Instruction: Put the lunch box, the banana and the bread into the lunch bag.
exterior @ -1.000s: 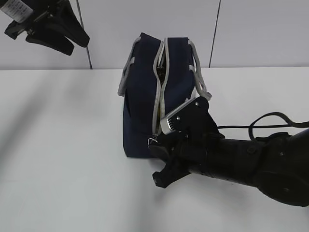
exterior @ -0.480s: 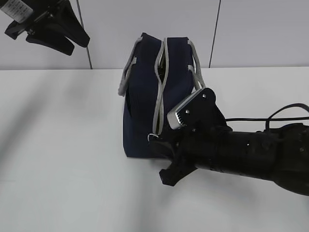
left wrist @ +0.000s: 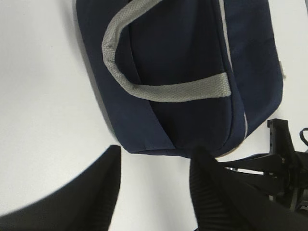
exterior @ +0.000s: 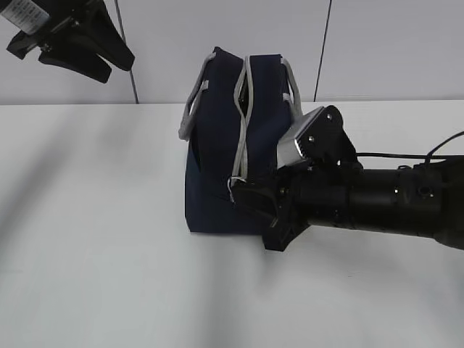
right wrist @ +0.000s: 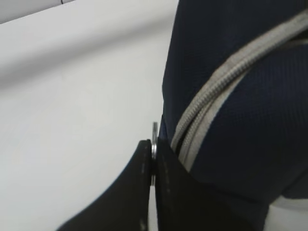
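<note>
The lunch bag (exterior: 217, 159) stands upright on the white counter (exterior: 94, 254). The right pincer (right wrist: 153, 166) is clamped on its metal zipper ring (right wrist: 154, 139); the left pincer (left wrist: 154, 190) hangs half-open, empty, above.

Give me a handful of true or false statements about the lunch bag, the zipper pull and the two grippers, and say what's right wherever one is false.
1. The right gripper is shut on the metal ring pull of the zipper. True.
2. The left gripper is gripping the grey strap handle. False: it hangs open above the table, holding nothing.
3. The lunch bag stands on the table. True.
4. A banana lies on the table beside the bag. False: no banana shows in any view.
5. The ring pull is at the top of the bag, between the handles. False: it sits low on the bag's near end.
</note>
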Tool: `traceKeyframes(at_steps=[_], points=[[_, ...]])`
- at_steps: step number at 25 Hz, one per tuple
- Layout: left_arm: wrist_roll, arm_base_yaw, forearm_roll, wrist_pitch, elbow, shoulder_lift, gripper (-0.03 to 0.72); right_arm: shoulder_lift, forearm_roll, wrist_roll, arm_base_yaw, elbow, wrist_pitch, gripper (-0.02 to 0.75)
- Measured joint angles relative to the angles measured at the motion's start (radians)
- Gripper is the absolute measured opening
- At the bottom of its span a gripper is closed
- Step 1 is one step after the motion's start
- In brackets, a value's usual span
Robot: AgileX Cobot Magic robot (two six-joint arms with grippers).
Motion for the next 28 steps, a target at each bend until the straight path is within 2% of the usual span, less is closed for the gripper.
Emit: traceKeyframes(at_steps=[7,19,28], points=[[0.000,0.000,0.000,0.000,0.000,0.000,0.340,0.000,-0.073,0.050,-0.008,-0.078,-0.002,-0.016],[0.000,0.000,0.000,0.000,0.000,0.000,0.340,0.000,-0.088,0.077,-0.015,-0.140,0.021,-0.016],[0.000,0.000,0.000,0.000,0.000,0.000,0.340,0.000,-0.397,0.343,-0.091,-0.266,-0.007,-0.016]])
